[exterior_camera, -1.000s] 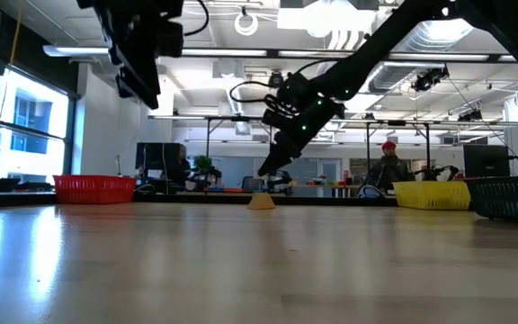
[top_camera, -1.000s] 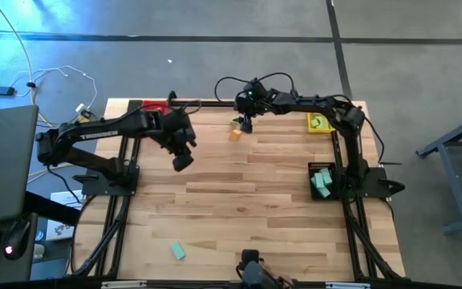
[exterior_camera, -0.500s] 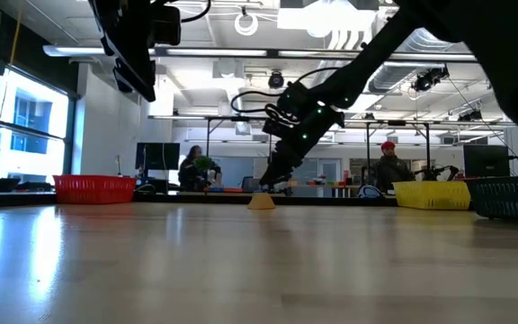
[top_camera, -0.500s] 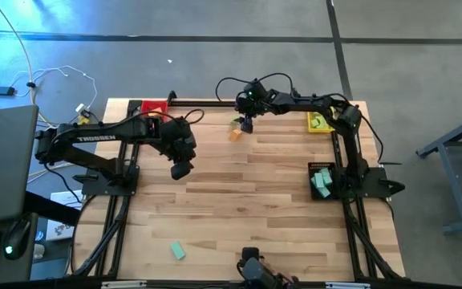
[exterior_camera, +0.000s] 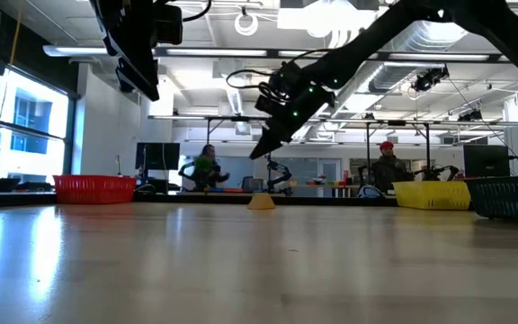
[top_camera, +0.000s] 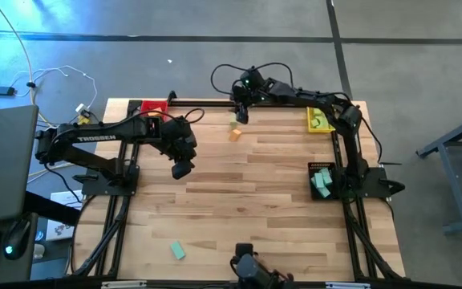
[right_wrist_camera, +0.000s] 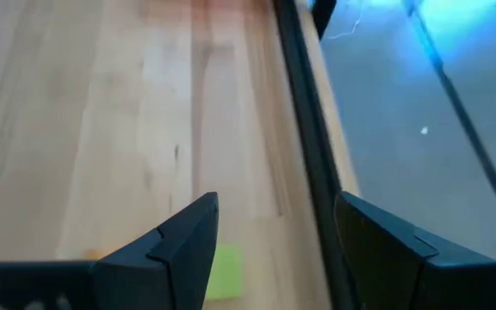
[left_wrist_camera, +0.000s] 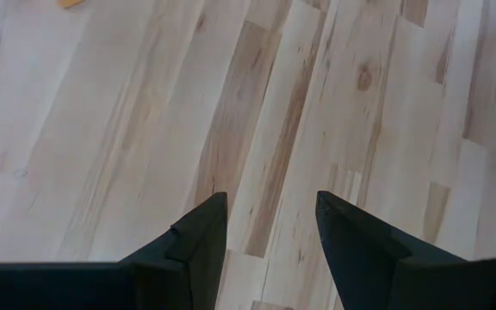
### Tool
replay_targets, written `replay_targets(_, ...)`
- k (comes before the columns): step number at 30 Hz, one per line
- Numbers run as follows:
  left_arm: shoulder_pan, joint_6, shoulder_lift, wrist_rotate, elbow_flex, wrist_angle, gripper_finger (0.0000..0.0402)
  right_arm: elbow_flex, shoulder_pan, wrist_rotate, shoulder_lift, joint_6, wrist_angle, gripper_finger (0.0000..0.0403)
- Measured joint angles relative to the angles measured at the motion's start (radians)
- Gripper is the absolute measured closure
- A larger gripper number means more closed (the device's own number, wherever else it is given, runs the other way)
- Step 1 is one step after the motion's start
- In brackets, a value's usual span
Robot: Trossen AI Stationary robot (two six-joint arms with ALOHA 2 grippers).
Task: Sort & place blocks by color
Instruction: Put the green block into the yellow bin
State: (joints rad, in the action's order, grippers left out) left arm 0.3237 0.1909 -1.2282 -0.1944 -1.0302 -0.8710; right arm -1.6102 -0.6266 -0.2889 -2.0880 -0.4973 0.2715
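Observation:
A light green block [top_camera: 233, 124] and an orange block [top_camera: 234, 136] lie side by side on the table near its far edge. The orange one also shows in the low view [exterior_camera: 261, 202]. A teal block [top_camera: 177, 251] lies near the front edge. My right gripper [top_camera: 241, 115] hangs open above the far edge, just beyond the green block [right_wrist_camera: 222, 272], and touches nothing. My left gripper [top_camera: 181, 168] is open and empty above bare table left of centre, high up in the low view [exterior_camera: 138, 76].
A red tray [top_camera: 152, 107] stands at the far left. A yellow tray [top_camera: 319, 122] with a green block stands at the far right. A dark tray [top_camera: 321, 178] with teal blocks stands at the right edge. People show in the room beyond the table.
My right gripper has risen from just above the two blocks and drawn back toward the table's far edge. My left gripper has shifted a little toward the near edge. The blocks have stayed where they were.

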Motion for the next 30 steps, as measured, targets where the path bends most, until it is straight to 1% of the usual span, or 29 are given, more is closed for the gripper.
replay_targets(8, 0.000, 0.000, 0.000, 0.000, 0.000, 0.000, 0.0236, 0.057, 0.011, 0.019, -0.005, 0.000, 0.020, 0.0183)
replay_targets(10, 0.000, 0.000, 0.000, 0.000, 0.000, 0.000, 0.0236, 0.050, 0.014, 0.019, -0.016, 0.001, 0.001, 0.0183)
replay_targets(16, 0.000, 0.000, 0.000, -0.001, 0.000, 0.000, 0.0236, 0.008, 0.017, 0.027, -0.088, -0.001, 0.041, 0.0183)
replay_targets(20, 0.000, 0.000, 0.000, -0.003, 0.000, 0.000, 0.0236, -0.023, 0.017, 0.031, -0.111, -0.001, 0.055, 0.0183)
replay_targets(30, 0.000, -0.003, 0.000, -0.002, 0.000, 0.000, 0.0236, -0.031, 0.016, 0.045, -0.156, -0.019, 0.113, 0.0183)
